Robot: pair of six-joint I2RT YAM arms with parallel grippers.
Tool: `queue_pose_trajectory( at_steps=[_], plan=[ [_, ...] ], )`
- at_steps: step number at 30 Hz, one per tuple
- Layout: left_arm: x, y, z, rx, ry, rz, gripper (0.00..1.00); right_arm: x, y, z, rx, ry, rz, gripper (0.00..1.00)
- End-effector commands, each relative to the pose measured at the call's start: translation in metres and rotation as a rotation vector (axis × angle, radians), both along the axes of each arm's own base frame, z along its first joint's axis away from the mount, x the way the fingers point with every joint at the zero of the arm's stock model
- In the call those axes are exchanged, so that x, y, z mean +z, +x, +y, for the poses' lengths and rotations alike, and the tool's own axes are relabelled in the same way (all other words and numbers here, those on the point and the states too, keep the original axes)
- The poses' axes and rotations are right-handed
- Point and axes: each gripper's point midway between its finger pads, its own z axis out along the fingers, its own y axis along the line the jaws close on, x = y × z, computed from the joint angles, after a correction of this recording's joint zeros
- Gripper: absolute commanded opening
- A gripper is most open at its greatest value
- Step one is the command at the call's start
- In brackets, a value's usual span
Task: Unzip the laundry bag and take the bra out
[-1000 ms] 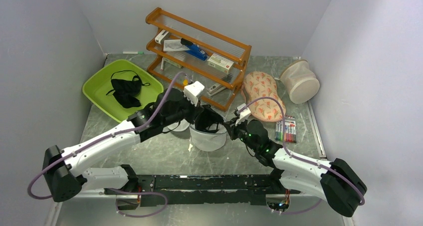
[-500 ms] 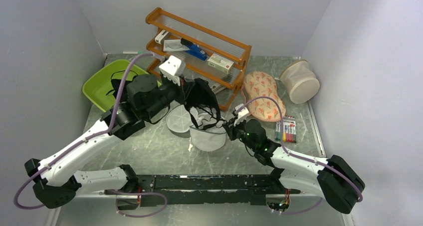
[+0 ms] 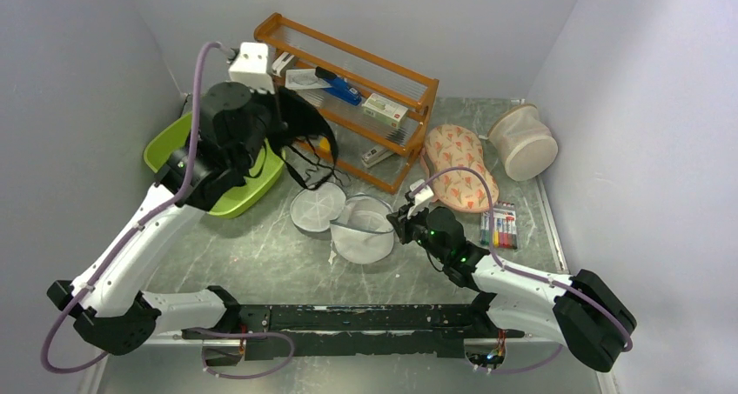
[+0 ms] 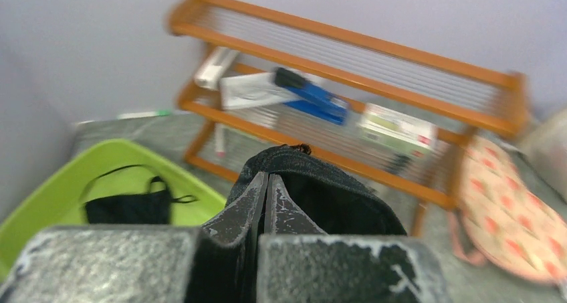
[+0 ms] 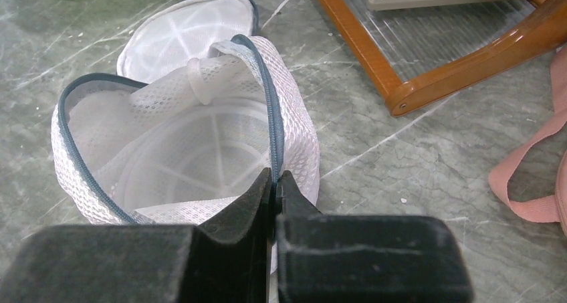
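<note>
Left gripper [image 4: 267, 186]: jaws clenched on the bra [image 4: 321, 203], with black fabric bunched between and over the fingertips. In the top view this grip sits in the upper left of the frame with the arm raised. The bra hangs clear of the table [image 3: 261, 255], its thin straps looping down in front of the left end of the wooden rack [image 3: 365, 90]. It is beside the right rim of the green tray [image 3: 165, 150]. 1 other black garment [image 4: 130, 206] lies in the tray, lower left of the left wrist view.

Right gripper [image 5: 274, 182]: jaws pinched together on the near rim of the laundry bag [image 5: 167, 156], gripping the mesh wall at the zip line. The bag stands on the table at the centre of the top view, unzipped, with its mouth facing up. Only white mesh shows inside. The disc lid [image 5: 190, 32] lies folded back flat on the table, touching the bag's upper-left side.

Surroundings, top view:
- The orange-patterned pouch [image 3: 461, 172] is to the upper right of the bag.
- The beige mesh cylinder [image 3: 524, 142] is further toward the upper right.
- A row of markers [image 3: 498, 227] is just right of the right wrist.
</note>
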Motion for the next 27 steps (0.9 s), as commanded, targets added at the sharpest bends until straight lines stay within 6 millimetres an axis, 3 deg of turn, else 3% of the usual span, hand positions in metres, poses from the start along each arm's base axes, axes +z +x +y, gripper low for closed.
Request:
queue_pose_trajectory(
  at_steps=[1, 5, 9, 12, 17, 25, 27],
  plan=[
    [0.002, 0.020, 0.071, 0.272, 0.058, 0.016, 0.07, 0.011, 0.003, 0.004, 0.005, 0.010, -0.025, 0.00],
    [-0.012, 0.036, 0.118, 0.394, 0.044, 0.063, 0.07, 0.011, 0.003, 0.002, -0.002, 0.011, -0.029, 0.00],
    [-0.048, 0.053, 0.158, 0.473, 0.002, 0.161, 0.07, 0.012, 0.003, 0.004, 0.007, 0.011, -0.026, 0.00],
    [-0.077, 0.057, 0.177, 0.521, -0.047, 0.221, 0.07, 0.011, 0.003, 0.004, 0.005, 0.010, -0.026, 0.00],
    [-0.135, 0.061, 0.187, 0.525, -0.156, 0.366, 0.07, 0.013, 0.002, 0.003, 0.004, 0.012, -0.030, 0.00],
    [-0.193, 0.070, 0.201, 0.567, -0.317, 0.493, 0.07, 0.010, 0.002, 0.005, 0.013, 0.007, -0.020, 0.00],
    [-0.213, 0.073, 0.215, 0.604, -0.355, 0.524, 0.07, 0.010, 0.003, 0.005, 0.012, 0.005, -0.019, 0.00]
  ],
)
